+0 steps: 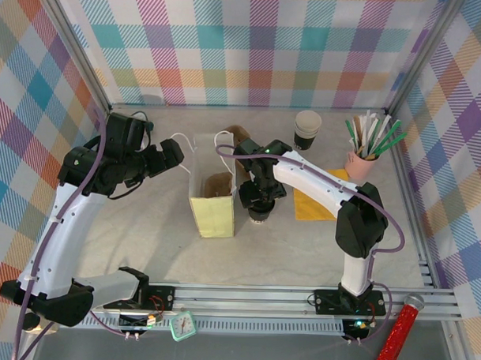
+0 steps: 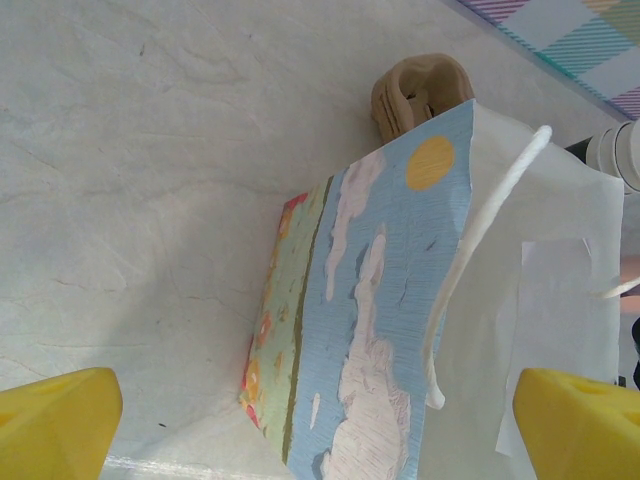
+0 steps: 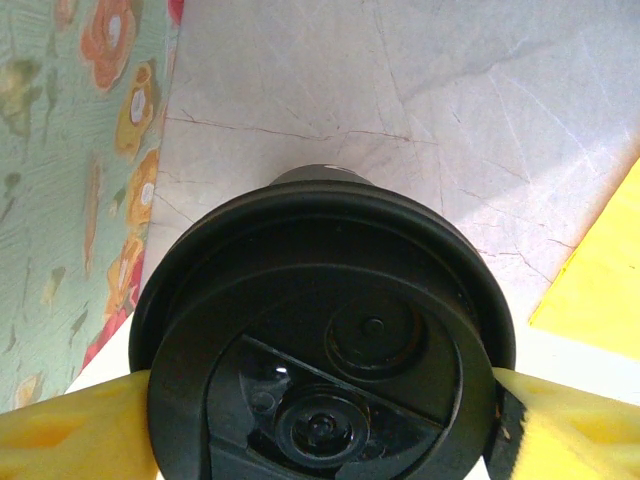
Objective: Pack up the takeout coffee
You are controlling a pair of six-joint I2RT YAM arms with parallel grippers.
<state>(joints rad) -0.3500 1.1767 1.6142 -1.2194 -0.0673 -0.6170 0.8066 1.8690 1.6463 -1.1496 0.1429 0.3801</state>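
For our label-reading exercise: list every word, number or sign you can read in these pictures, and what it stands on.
None can be read.
Paper bag: printed clouds, sun and flowers, no words.
Lid of the takeout coffee: raised marks, too blurred to read.
Small clock: dial too small to read.

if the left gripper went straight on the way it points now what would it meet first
Most likely the paper bag, its blue cloud-printed side, dead ahead of the left gripper; the white handle may come first, depth unclear.
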